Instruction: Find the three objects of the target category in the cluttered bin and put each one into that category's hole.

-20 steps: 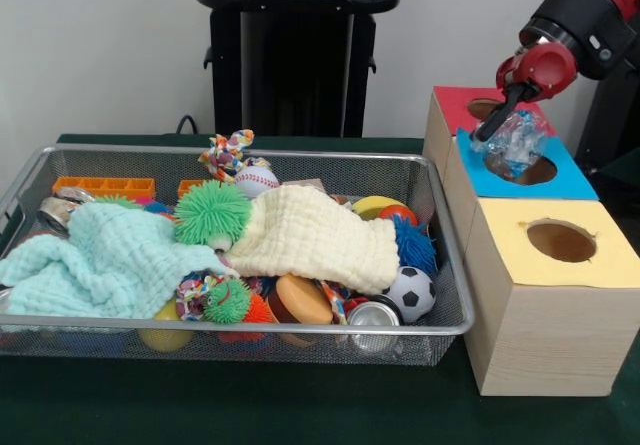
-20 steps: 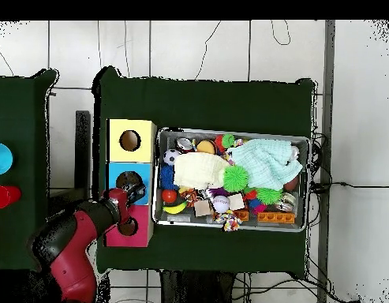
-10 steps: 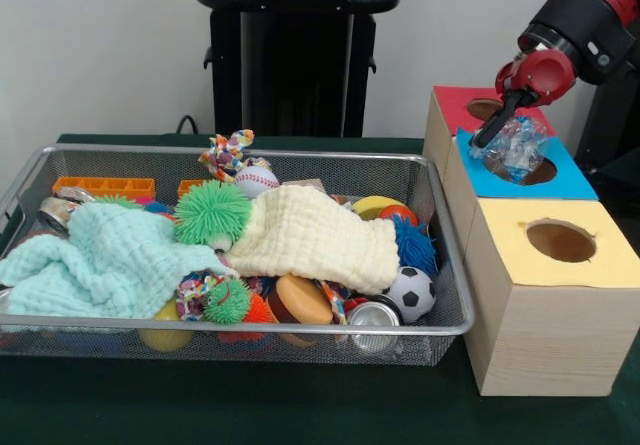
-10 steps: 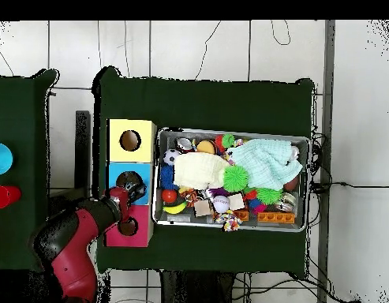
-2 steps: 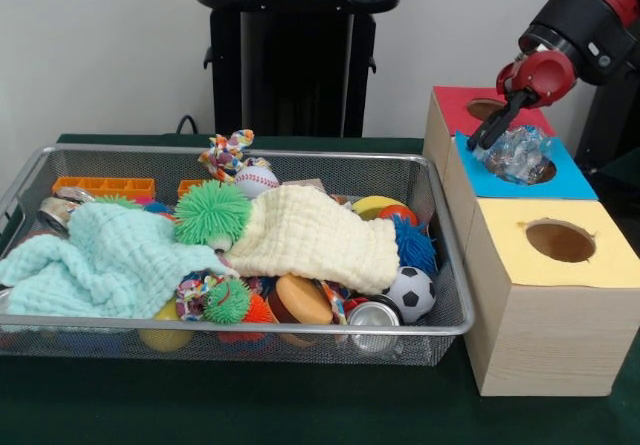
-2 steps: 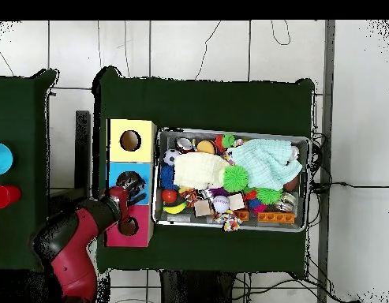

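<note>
A crumpled clear plastic bottle (image 5: 520, 153) rests in the hole of the blue-topped box (image 5: 572, 177), sticking up above the rim. My gripper (image 5: 487, 133) hangs just left of it and slightly above, over the seam between the blue box and the red-topped box (image 5: 455, 107). It looks open, with nothing between its fingers. In the overhead view the gripper (image 6: 125, 192) sits at the edge of the blue box (image 6: 116, 173), beside the bottle (image 6: 133, 181). The wire bin (image 5: 250, 153) holds a metal can (image 5: 372, 315) at its front right.
A yellow-topped box (image 5: 612, 257) with an open hole stands nearest the camera. The bin is piled with a mint cloth (image 5: 100, 260), a yellow cloth (image 5: 310, 230), a green spiky ball (image 5: 212, 213), a soccer ball (image 5: 410, 292), a baseball (image 5: 257, 179) and orange blocks (image 5: 104, 185).
The plastic bottle has dropped out of the gripper and settled lower and to the right in the blue box's hole. The gripper has lowered slightly.
</note>
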